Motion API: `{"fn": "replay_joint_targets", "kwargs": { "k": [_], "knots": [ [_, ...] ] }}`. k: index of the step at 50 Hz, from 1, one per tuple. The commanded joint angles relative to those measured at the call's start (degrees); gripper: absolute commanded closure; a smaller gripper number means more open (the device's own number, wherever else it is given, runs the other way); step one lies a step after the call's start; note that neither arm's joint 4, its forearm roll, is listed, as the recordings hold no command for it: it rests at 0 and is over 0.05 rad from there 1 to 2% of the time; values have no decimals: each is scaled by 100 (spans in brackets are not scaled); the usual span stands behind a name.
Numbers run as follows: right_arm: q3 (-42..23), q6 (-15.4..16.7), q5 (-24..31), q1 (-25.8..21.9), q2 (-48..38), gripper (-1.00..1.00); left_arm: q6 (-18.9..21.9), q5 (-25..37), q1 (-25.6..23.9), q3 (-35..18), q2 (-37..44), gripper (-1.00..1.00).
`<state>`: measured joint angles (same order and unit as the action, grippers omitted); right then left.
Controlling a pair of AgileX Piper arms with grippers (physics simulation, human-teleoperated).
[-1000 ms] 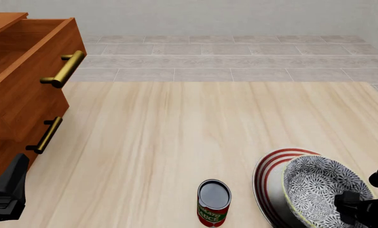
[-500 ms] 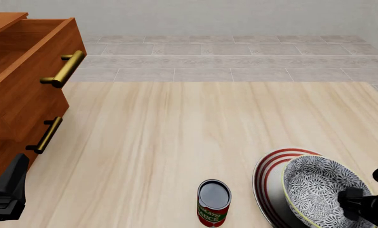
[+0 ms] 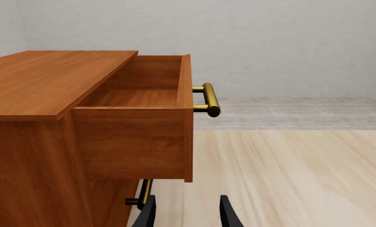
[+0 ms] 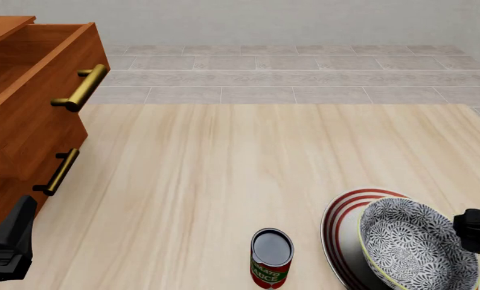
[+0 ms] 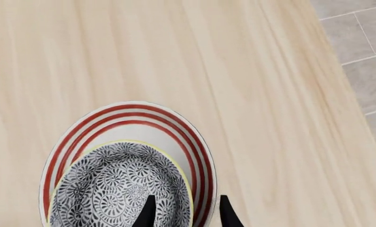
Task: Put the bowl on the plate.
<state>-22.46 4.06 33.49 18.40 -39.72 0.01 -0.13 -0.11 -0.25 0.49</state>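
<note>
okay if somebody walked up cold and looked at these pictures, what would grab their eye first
Probably the floral bowl sitting on the red-ringed plate at the near right of the table, with the right gripper above it, jaws apart and holding nothing. Next, the wooden drawer cabinet at the left, its top drawer pulled open, and the small red sauce can standing just left of the plate.

light: bright, even (sim render) | shadows: faint, soft | glare: none | focus: sharp thruout, no blur
</note>
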Motion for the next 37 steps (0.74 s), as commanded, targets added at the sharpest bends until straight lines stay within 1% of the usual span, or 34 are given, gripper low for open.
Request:
{"fn": "replay_joint_targets", "kwargs": {
  "k": [1, 4, 5, 6, 11, 17, 22, 27, 30, 34, 37],
  "knots": [
    [-784, 231, 504, 106, 86, -100, 0, 0, -1, 0, 0, -100],
    [-959, 267, 609, 115, 103, -100, -2, 0, -1, 0, 0, -100],
    [-1217, 390, 760, 160, 142, -100, 0, 0, -1, 0, -1, -100],
    [-1305, 425, 815, 164, 146, -100, 0, 0, 0, 0, 0, -100],
    [-1900, 542, 1193, 108, 184, -100, -1, 0, 1, 0, -1, -100],
    [-2495, 638, 1519, 13, 220, -100, 0, 0, 0, 0, -1, -100],
    [-2687, 681, 1636, -18, 225, -100, 0, 0, 0, 0, -1, -100],
    [-3100, 768, 1766, -11, 162, -100, 0, 0, -2, 0, 0, -100],
    [-3196, 794, 1829, -54, 167, -100, 0, 0, 0, 0, 0, -100],
    [-3395, 822, 1883, -128, 135, -100, 0, 0, -1, 0, 1, -100],
    [-3589, 841, 1931, -305, 90, -100, 0, 0, 0, 0, 1, -100]
  ]
}}
